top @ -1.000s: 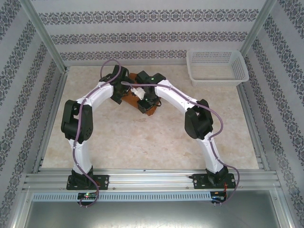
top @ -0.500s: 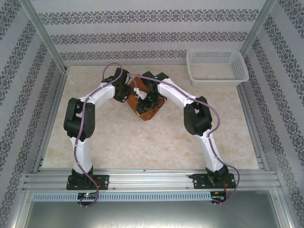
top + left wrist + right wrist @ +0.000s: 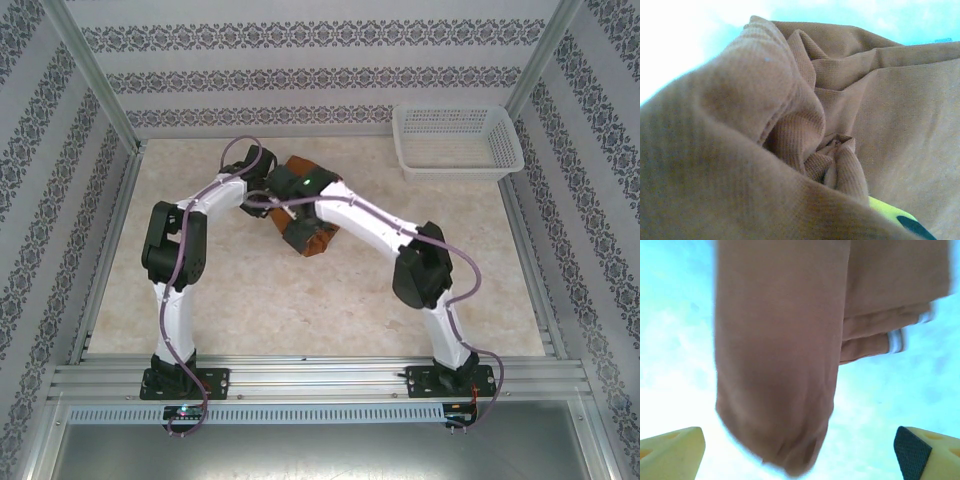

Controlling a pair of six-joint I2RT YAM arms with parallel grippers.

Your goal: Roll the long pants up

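Bunched pants (image 3: pixel 308 238) lie toward the far edge of the table (image 3: pixel 250 300); right jaws gape wide before the cloth; left jaws, smothered in folds, cannot be read.

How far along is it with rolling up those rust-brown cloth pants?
Looks far from done: the rust-brown cloth pants sit folded in layers and partly bunched, a loose fold facing the right wrist camera. In hand: the left gripper is buried in bunched cloth, grip unclear; the right gripper is open, off the cloth. Left: probably most of the rolling up.
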